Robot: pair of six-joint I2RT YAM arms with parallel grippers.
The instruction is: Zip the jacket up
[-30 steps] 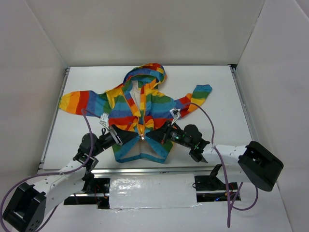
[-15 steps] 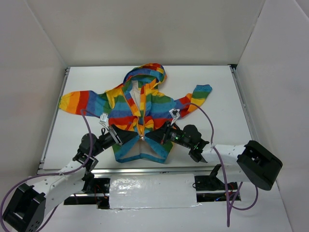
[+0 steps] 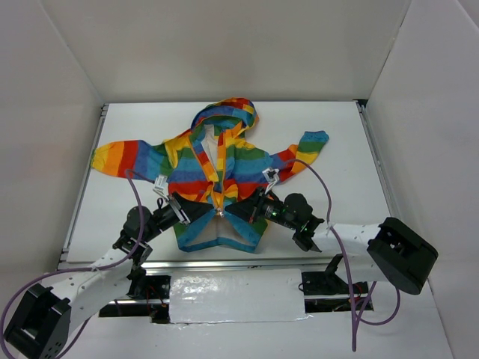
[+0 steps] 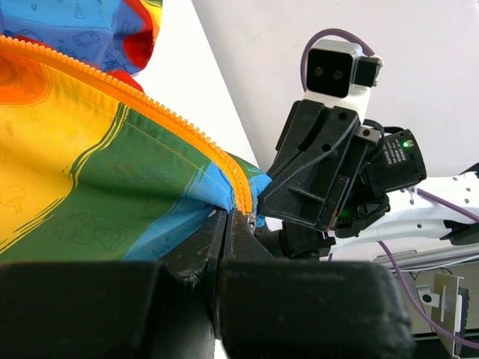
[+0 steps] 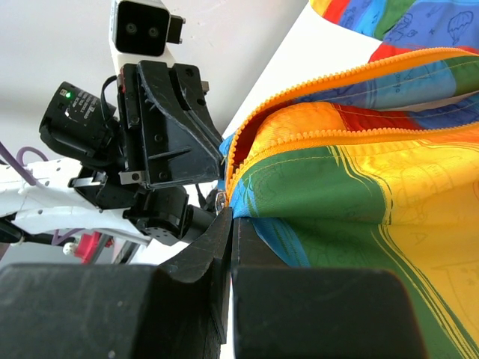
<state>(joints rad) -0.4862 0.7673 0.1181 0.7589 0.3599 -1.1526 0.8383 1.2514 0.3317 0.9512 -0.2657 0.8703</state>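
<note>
The rainbow-striped jacket (image 3: 247, 161) lies flat on the white table (image 3: 344, 149), hood at the far side and sleeves spread. Its orange zipper (image 3: 218, 176) is open above and the two sides meet near the hem. My left gripper (image 3: 210, 213) and right gripper (image 3: 231, 212) face each other there, tips almost touching. In the left wrist view the left gripper (image 4: 230, 215) is shut on the blue hem edge by the orange zipper teeth (image 4: 172, 123). In the right wrist view the right gripper (image 5: 230, 215) is shut on the opposite hem edge, beside a small metal slider (image 5: 219, 199).
White walls close in the table on three sides. A shiny taped strip (image 3: 236, 295) runs along the near edge between the arm bases. Purple cables (image 3: 325, 191) loop over both arms. The left sleeve (image 3: 120, 157) reaches close to the table's left edge.
</note>
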